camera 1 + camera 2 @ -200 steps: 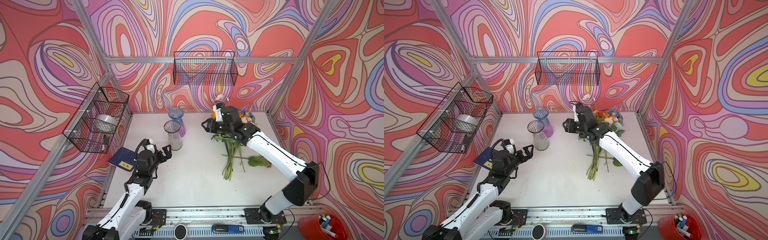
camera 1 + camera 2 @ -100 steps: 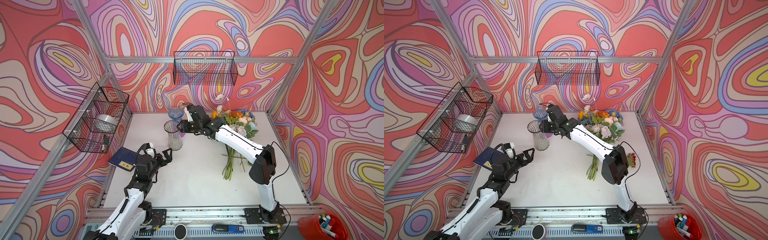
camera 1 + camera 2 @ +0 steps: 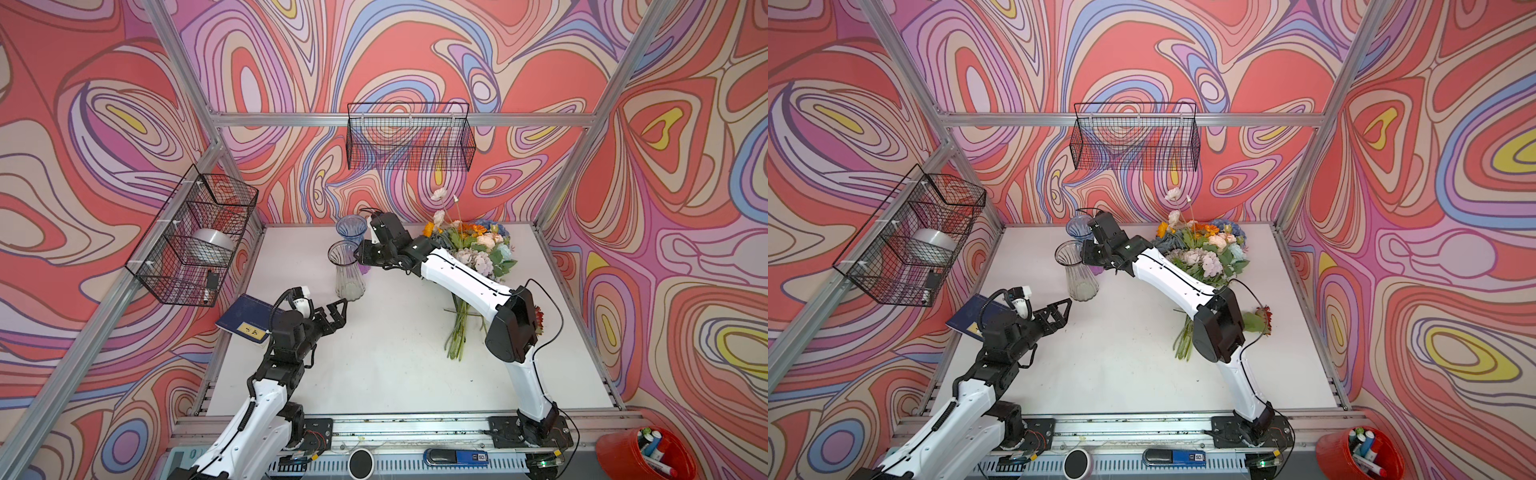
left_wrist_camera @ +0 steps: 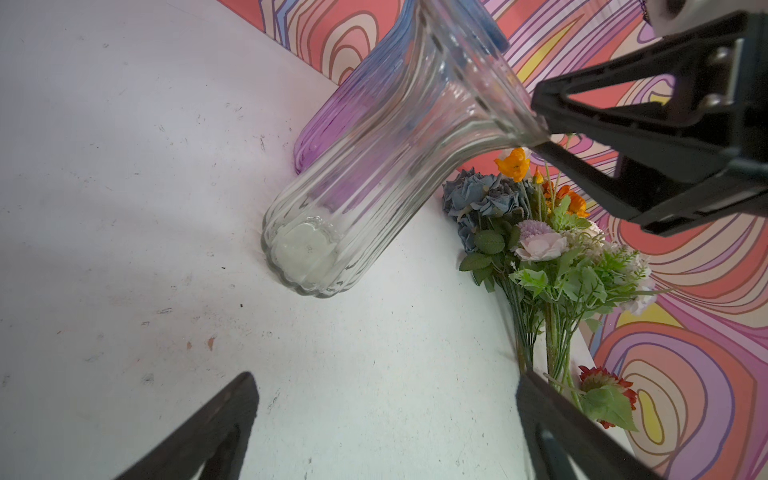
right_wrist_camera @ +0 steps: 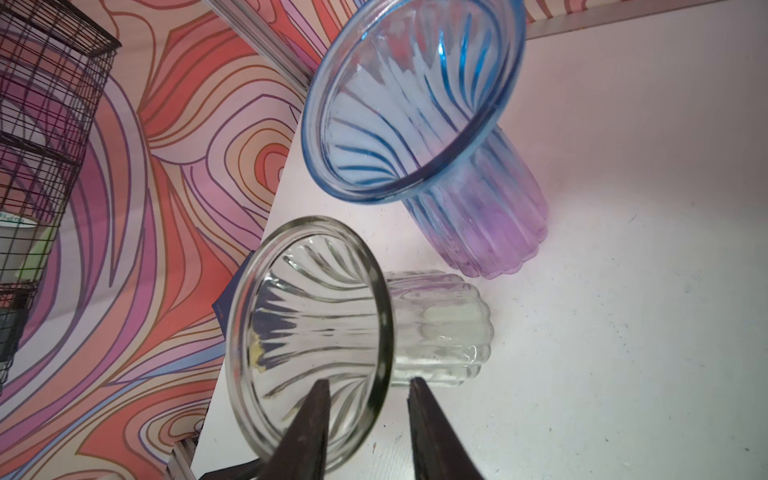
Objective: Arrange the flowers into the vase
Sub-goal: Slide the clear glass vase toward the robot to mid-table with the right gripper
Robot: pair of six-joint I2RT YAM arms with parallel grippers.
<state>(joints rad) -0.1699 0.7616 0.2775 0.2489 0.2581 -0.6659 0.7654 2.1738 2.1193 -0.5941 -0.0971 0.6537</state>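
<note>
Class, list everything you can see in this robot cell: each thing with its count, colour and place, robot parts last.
clear ribbed glass vase: one, colourless, upright on the table, left of centre
blue-to-purple glass vase: one, upright just behind the clear one
artificial flowers: one mixed bunch, orange, pink, blue, lilac and white with green stems, lying at the back right
red flower: one, lying apart beside the bunch's stems
notebook: one, dark blue, at the table's left edge
side wire basket: one, black, left wall
back wire basket: one, black, back wall
bucket: one, red, off the table's front right corner
markers: several, mixed colours, in the bucket
table: one, white
left pincer: open, empty, near the clear vase's base
right pincer: closing, straddling the clear vase's rim
</note>
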